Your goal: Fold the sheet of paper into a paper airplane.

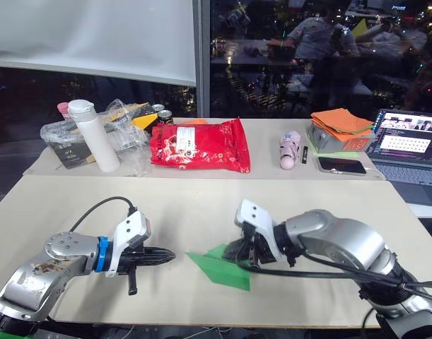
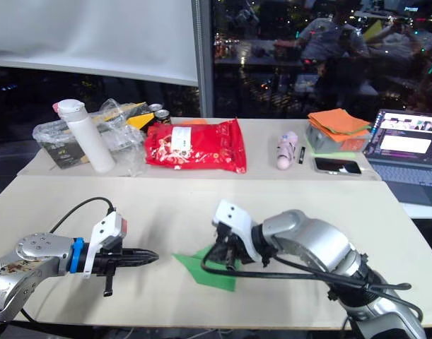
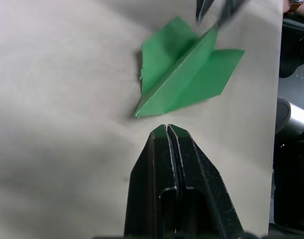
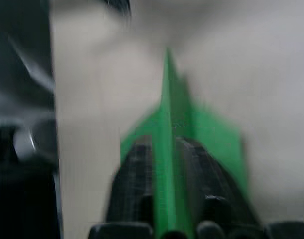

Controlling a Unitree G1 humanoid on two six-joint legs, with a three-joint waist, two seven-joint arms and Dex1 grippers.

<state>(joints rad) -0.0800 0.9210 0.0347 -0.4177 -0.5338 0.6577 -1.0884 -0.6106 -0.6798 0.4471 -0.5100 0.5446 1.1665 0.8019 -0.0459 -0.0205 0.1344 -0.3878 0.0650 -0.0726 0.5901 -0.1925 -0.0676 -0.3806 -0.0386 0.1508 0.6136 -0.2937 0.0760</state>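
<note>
While the paper airplane [image 1: 219, 267] is lying on the near part of the table [image 1: 201, 212], the right gripper [image 1: 245, 256] is straddling its raised centre keel.
Paper is looking very light, thin and easily crushed or torn, though the layered folds are probably giving the spine some stiffness; best hold is likely that keel near the tail, not the flat wings, which would be flexing. Right fingers [image 4: 134, 174] are sitting either side of the upright green fold, nearly closed on it. Left gripper [image 1: 167, 256] is hovering just beside the nose, fingers [image 3: 156, 164] pressed together, holding nothing, touching nothing.
</note>
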